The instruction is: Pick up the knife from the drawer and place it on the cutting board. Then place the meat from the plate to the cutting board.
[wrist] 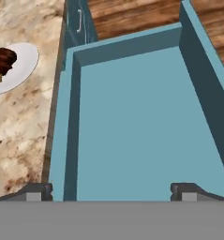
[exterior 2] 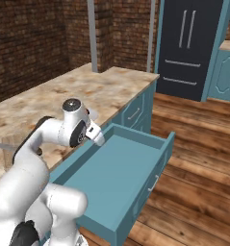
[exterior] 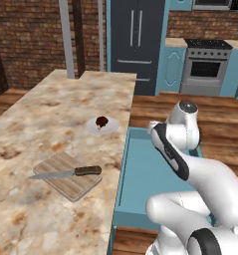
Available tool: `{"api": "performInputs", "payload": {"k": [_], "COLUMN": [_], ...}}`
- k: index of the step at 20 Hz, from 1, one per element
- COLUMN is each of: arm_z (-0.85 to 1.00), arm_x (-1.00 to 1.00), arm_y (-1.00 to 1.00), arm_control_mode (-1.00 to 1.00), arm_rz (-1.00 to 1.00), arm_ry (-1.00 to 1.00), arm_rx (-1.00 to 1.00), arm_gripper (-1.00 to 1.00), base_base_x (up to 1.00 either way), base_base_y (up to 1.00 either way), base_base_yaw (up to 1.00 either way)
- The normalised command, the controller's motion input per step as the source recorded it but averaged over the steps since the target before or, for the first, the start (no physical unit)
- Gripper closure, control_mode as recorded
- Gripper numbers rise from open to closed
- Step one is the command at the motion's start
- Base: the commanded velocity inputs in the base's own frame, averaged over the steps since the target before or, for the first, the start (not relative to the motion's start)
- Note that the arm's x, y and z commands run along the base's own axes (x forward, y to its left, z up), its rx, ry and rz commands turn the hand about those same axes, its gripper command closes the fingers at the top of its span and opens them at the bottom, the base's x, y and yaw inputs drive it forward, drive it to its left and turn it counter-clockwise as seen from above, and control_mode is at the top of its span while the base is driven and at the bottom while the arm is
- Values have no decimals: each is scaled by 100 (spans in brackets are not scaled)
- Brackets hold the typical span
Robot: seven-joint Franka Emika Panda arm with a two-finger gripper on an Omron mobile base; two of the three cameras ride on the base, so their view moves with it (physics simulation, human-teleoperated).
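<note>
Hand: the hand (wrist: pixel 111 190) hangs above the open drawer, looking down into it; its two dark tips stand wide apart with nothing between them
Arm: in the left base view the white arm (exterior: pixel 190 164) rises at the lower right and bends over the drawer; in the right base view its wrist is above the drawer's near left part
Drawer: the drawer (exterior: pixel 145 174) is pulled out from the tabletop's right side over the wooden floor; its flat teal bottom shows bare in the hand view; the silver handle (exterior 2: pixel 154 183) sits on its front
Knife: the knife (exterior: pixel 65 173) lies flat on the board, brown handle toward the tabletop's right edge, blade tip reaching past the board's left corner over the marble
Board: the board (exterior: pixel 70 185) lies on the tabletop (exterior: pixel 51 114) near its right edge, toward the near end, turned corner-on to that edge
Plate: the plate (exterior: pixel 102 126) sits on the tabletop farther along, just beside the right edge and apart from the board
Meat: the meat (exterior: pixel 101 121) rests on the plate, a dark lump with a pale spot at one end
Background: dark fridge (exterior: pixel 135 45) and a steel oven (exterior: pixel 205 69) stand against the far wall, among teal cabinets and brick
</note>
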Motion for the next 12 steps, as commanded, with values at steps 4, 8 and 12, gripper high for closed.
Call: {"api": "performInputs", "payload": {"k": [4, 8, 12], "arm_z": [0, 0, -1], "arm_x": [-12, -12, -26], "arm_y": [-98, -98, -89], "arm_control_mode": [-100, -100, -100], "arm_rz": [15, 11, 10], "arm_ry": [0, 3, 3], "arm_rx": [0, 5, 3], "arm_gripper": [-100, -100, -100], "base_base_x": [0, 0, 0], "base_base_y": [0, 0, 0], "base_base_yaw": [0, 0, 0]}}
